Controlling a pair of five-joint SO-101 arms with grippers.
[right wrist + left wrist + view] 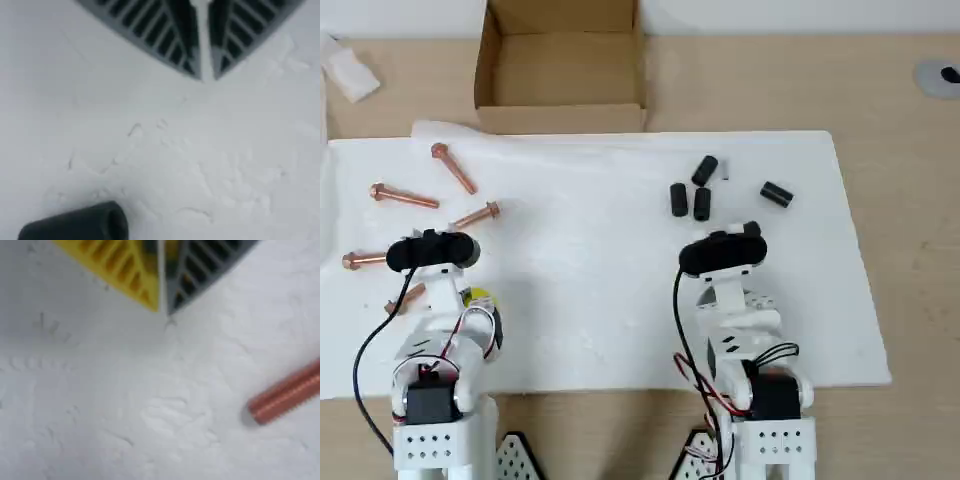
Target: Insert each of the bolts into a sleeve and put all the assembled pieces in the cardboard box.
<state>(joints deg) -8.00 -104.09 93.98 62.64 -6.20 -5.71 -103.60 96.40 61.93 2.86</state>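
Observation:
Several copper bolts lie scattered on the left part of the white mat. Several black sleeves lie on its right part, near the far edge. The open cardboard box stands beyond the mat. My left arm sits low among the bolts. Its gripper is shut just above the mat, holding nothing, and the threaded end of one bolt lies close by. My right arm sits just short of the sleeves. Its gripper is shut and holds nothing, with one sleeve lying near it.
A white object lies on the wooden table at the far left. A grey disc sits at the far right edge. Bare mat stretches between the two arms, and both arm bases stand at the near edge.

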